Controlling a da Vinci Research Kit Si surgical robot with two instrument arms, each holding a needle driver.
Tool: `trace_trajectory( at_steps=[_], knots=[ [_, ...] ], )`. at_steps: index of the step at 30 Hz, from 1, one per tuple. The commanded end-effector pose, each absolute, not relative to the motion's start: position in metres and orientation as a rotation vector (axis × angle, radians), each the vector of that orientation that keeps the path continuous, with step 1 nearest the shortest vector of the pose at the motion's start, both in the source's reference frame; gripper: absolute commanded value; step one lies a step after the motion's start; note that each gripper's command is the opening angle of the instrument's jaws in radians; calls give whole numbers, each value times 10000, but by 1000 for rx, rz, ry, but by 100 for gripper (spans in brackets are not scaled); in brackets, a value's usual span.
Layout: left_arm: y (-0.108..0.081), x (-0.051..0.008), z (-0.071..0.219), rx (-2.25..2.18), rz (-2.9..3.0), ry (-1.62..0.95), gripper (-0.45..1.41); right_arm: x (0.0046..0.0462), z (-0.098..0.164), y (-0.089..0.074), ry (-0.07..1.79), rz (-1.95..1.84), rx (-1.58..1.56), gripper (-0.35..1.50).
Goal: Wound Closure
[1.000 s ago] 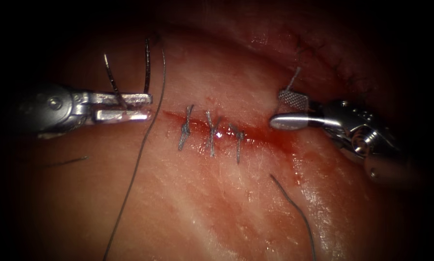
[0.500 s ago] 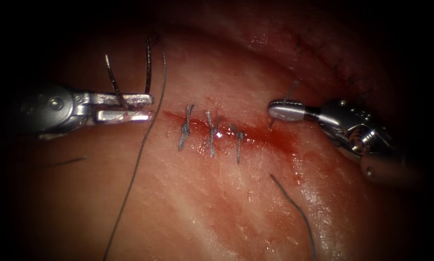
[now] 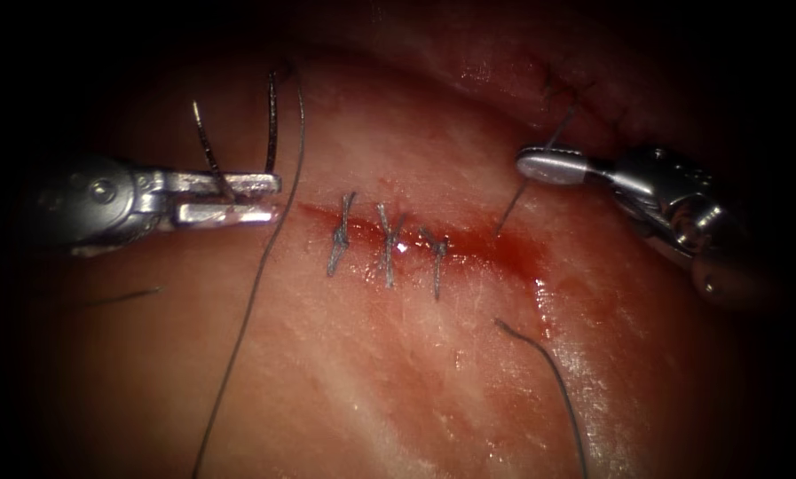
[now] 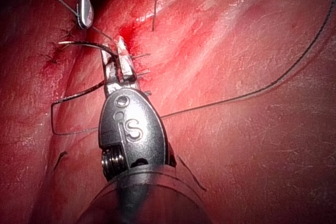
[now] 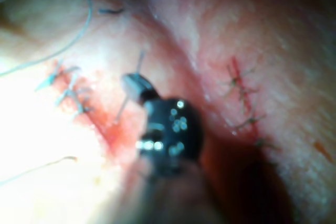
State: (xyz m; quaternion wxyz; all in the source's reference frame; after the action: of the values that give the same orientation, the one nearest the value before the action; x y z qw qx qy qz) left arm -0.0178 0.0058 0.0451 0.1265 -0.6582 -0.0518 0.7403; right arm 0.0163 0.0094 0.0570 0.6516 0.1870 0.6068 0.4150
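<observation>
1. Gripping the needle mid-curve, L tool sat closed left of the cut, needle clear of tissue.
2. R tool was clamped on a short thread rising from the cut's right end.

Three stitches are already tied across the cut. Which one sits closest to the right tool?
The rightmost stitch. It is the last of the row, beside the red fluid, and nearest the right tool, which holds a short thread.

Right tool pinches a short thread end above the tissue, near three stitches beside the red fluid.
</observation>
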Motion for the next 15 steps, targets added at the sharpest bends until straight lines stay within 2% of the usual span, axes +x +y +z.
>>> trace_trajectory(
  at_steps=[1, 15],
  knots=[
    [52, -181, 457, -1919, 2152, -158, -45, 169, 577, 92, 1379, 940, 428, -35],
    [71, -130, 474, -1839, 2182, -149, -45, 170, 569, 99, 1414, 946, 405, -35]
  ],
)
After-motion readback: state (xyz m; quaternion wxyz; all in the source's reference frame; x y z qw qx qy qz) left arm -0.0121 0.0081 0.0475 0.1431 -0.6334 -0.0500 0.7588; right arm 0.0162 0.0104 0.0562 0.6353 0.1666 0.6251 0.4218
